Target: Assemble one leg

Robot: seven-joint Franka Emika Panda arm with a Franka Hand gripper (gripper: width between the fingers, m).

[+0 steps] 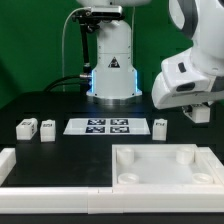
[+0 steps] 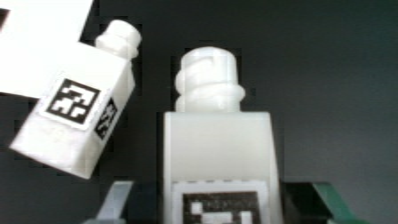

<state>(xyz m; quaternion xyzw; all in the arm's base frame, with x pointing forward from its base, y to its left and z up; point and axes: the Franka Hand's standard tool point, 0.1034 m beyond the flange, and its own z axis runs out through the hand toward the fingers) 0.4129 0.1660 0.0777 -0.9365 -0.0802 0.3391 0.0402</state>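
In the wrist view a white leg (image 2: 217, 150) with a threaded peg at its end and a black-and-white tag is held above the dark table between my fingers. My gripper (image 2: 222, 200) is closed: both fingers (image 2: 125, 200) grip the leg's sides. A second leg (image 2: 80, 105) lies tilted beside it. In the exterior view my gripper (image 1: 198, 114) hangs low at the right, with the leg in it. One leg (image 1: 160, 126) lies just beside it, and two more legs (image 1: 25, 127) (image 1: 47, 127) lie at the left.
The marker board (image 1: 100, 126) lies in the middle of the table. The large white panel (image 1: 150, 172) with round corner sockets lies at the front right. A white L-shaped rail (image 1: 20, 165) runs along the front left. The robot base (image 1: 112, 70) stands behind.
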